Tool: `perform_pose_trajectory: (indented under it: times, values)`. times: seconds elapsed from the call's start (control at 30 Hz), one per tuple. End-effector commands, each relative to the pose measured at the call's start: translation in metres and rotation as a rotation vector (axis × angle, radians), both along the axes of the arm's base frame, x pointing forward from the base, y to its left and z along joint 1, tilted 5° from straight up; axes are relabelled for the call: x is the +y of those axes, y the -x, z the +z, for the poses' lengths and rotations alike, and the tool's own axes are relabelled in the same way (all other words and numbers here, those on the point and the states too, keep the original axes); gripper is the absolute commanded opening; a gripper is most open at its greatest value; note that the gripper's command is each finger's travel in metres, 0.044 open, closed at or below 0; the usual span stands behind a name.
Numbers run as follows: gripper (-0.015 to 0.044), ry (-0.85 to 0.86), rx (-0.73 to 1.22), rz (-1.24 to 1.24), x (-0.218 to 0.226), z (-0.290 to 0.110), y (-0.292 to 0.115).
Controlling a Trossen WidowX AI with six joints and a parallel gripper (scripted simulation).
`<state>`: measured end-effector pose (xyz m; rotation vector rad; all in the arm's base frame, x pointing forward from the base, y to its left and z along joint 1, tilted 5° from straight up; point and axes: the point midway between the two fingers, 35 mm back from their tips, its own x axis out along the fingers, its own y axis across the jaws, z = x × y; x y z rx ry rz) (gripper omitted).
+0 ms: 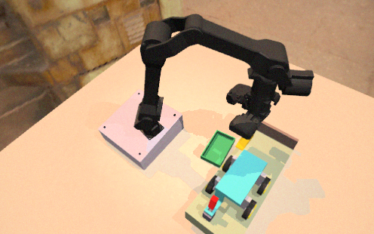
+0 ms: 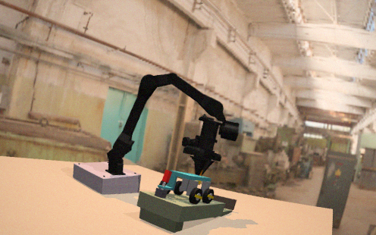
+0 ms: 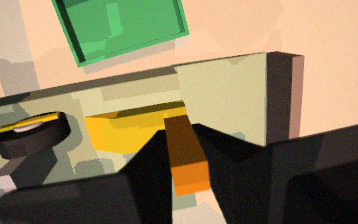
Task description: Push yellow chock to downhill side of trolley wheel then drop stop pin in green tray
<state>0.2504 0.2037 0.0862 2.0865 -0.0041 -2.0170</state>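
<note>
My gripper (image 3: pixel 179 134) (image 1: pixel 246 130) is shut on the orange handle (image 3: pixel 185 150) of the yellow chock (image 3: pixel 122 129) (image 1: pixel 243 143). The chock rests low on the ramp (image 1: pixel 274 151) (image 3: pixel 220 95) (image 2: pixel 177 206), a little downhill of the trolley's nearest wheel (image 3: pixel 30 132) (image 1: pixel 228 163); a small gap shows between them in the wrist view. The cyan trolley (image 1: pixel 243 175) (image 2: pixel 186 178) stands on the ramp. The red-headed stop pin (image 1: pixel 213 202) (image 2: pixel 167 176) sits at its uphill end. The green tray (image 1: pixel 217 148) (image 3: pixel 120 25) lies beside the ramp.
The arm's pale pink base block (image 1: pixel 142 132) (image 2: pixel 106 178) stands left of the tray. A dark raised lip (image 1: pixel 277 133) (image 3: pixel 282 95) closes the ramp's downhill end, just behind the gripper.
</note>
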Motion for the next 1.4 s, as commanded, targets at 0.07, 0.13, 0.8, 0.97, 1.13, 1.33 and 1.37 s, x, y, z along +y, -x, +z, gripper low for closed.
perform_pose_trajectory:
  times: [0.07,0.13,0.8,0.97,1.13,1.33,1.37]
  values:
    - [0.0000,0.010,0.002,0.006,-0.004,-0.017,-0.001]
    - [0.0000,0.010,0.002,0.006,-0.005,-0.021,-0.001]
    - [0.0000,0.011,0.001,0.006,-0.016,-0.041,-0.004]
    - [0.0000,0.011,0.001,0.006,-0.020,-0.039,-0.004]
    - [0.0000,0.011,0.001,0.006,-0.023,-0.038,-0.005]
    - [0.0000,0.012,0.001,0.006,-0.028,-0.036,-0.006]
    - [0.0000,0.012,0.001,0.006,-0.029,-0.036,-0.007]
